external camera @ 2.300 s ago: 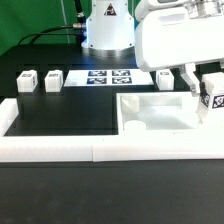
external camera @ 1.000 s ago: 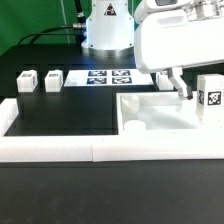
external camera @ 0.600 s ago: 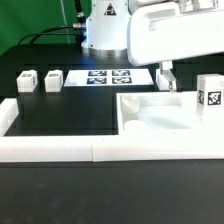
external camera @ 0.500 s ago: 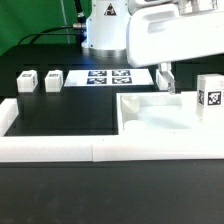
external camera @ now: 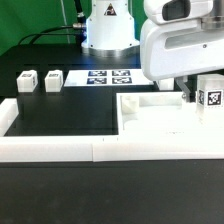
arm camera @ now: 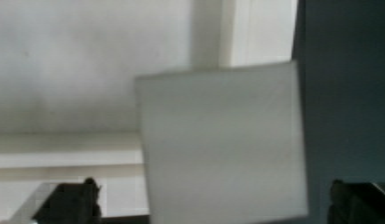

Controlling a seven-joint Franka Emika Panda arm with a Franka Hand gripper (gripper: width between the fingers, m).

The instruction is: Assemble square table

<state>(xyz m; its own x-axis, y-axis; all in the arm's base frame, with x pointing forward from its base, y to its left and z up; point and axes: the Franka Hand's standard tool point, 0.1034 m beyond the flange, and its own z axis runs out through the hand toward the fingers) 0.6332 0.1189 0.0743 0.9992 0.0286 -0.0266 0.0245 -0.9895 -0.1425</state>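
White square tabletop (external camera: 160, 122) lies flat at the exterior view's right. A tagged leg post (external camera: 210, 96) stands upright at its right edge. Second leg post (external camera: 26, 80) and third leg post (external camera: 53, 79) sit side by side, far left.

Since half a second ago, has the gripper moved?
Yes. Against the marker board, the gripper has mainly turned in place, ending close beside the upright leg.
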